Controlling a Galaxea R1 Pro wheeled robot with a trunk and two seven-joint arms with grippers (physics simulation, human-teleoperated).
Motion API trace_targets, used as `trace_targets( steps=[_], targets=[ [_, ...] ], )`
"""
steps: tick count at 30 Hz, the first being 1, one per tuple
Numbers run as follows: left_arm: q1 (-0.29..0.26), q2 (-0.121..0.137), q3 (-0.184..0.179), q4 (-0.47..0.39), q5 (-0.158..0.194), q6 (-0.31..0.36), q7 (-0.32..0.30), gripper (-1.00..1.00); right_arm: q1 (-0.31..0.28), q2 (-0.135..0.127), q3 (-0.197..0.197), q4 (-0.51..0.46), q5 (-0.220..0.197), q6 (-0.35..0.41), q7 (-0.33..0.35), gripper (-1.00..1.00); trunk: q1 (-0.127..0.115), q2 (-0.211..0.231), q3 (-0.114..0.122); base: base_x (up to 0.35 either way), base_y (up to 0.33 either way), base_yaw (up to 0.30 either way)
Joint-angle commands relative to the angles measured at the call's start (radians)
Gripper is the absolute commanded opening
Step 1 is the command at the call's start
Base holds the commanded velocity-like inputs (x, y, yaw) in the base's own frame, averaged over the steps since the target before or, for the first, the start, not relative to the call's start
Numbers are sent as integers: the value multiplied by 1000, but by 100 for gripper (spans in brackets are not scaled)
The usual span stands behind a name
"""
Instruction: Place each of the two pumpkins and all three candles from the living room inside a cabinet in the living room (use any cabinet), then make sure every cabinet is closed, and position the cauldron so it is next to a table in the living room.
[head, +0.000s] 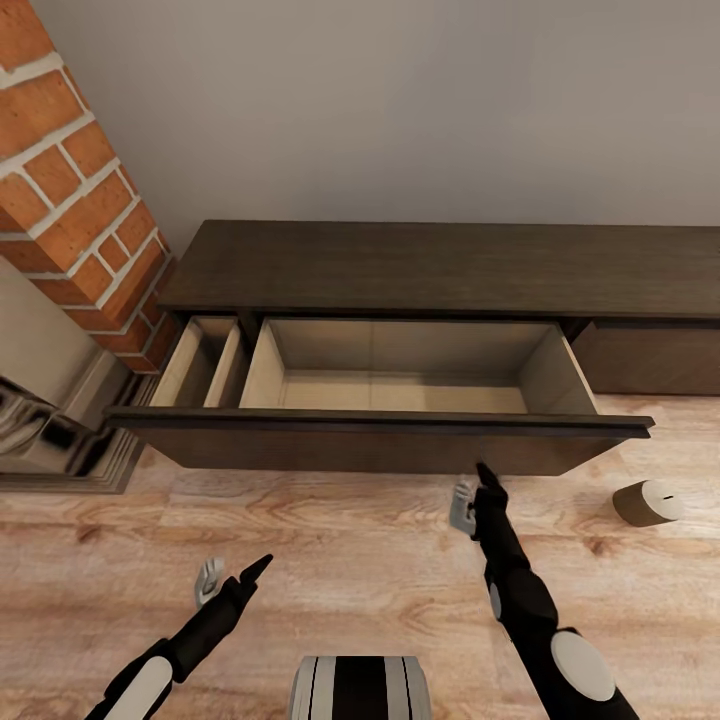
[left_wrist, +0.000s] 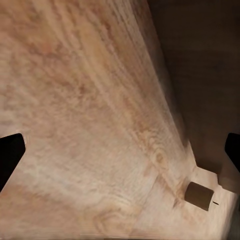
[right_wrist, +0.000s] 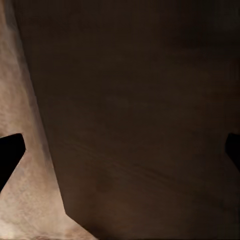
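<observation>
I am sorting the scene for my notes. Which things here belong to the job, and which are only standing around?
Belong to the job:
- cabinet, one drawer pulled open, nothing visible inside
- candle, standing upright on the floor, right of the drawer

Just there:
- brick column
- wooden floor
- grey wall

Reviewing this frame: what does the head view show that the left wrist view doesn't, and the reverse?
Head view alone: the brick chimney, the cabinet top, its pulled-out drawer with a pale, bare inside, and both arms, with the left gripper and right gripper open and holding nothing. Left wrist view alone: a close look along the wood floor between its own dark fingertips. Shared: the floor, the cabinet's dark front, and one candle standing upright on the floor.
</observation>
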Motion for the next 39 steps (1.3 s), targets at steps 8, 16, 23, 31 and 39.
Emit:
trace_targets(
  steps=[8, 16, 23, 31, 39],
  targets=[
    [0, -1, -1, 10, 1, 0, 0, 100, 10, -78, -3, -16, 2, 7, 174, 100, 0, 0, 0, 0, 0, 0],
    [0, -7, -1, 12, 1, 0, 1, 100, 69, -96, -138, -81, 112, 36, 186, 100, 0, 0, 0, 0, 0, 0],
    [0, -9, -1, 24, 1, 0, 0, 100, 96, -93, -313, -103, 249, 39, 186, 100, 0, 0, 0, 0, 0, 0],
    [0, -9, -1, 56, 1, -3, -1, 100, 101, -97, -615, -110, 394, 34, 164, 100, 0, 0, 0, 0, 0, 0],
    [0, -10, -1, 56, 1, -5, -1, 100, 101, -202, -787, -116, 389, 31, 9, 100, 0, 0, 0, 0, 0, 0]
  ],
)
